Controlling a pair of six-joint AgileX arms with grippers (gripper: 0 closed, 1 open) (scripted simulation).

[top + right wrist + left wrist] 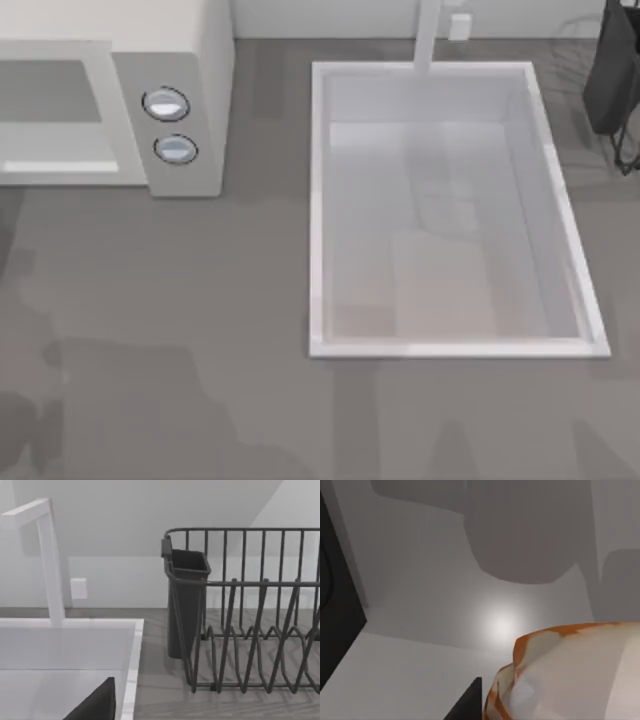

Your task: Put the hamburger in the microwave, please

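Observation:
The hamburger (570,675) looms very close in the left wrist view, tan-orange at its rim with pale patches. A dark part of my left gripper (465,702) shows right beside it, touching or nearly so. Pale grey walls and a floor with a bright spot lie behind the hamburger, and a dark panel (335,605) stands at one side. The white microwave (190,60) sits at the table's far left in the top view, its grey cavity (50,90) facing front and two silver-blue knobs (165,104) on its side panel. A dark part of my right gripper (95,705) hangs over the sink.
A white rectangular sink (318,200) with a white faucet (428,35) fills the middle and right of the table. A dark wire dish rack (250,610) with a dark utensil cup (185,605) stands at the far right (615,70). Grey counter runs along the front.

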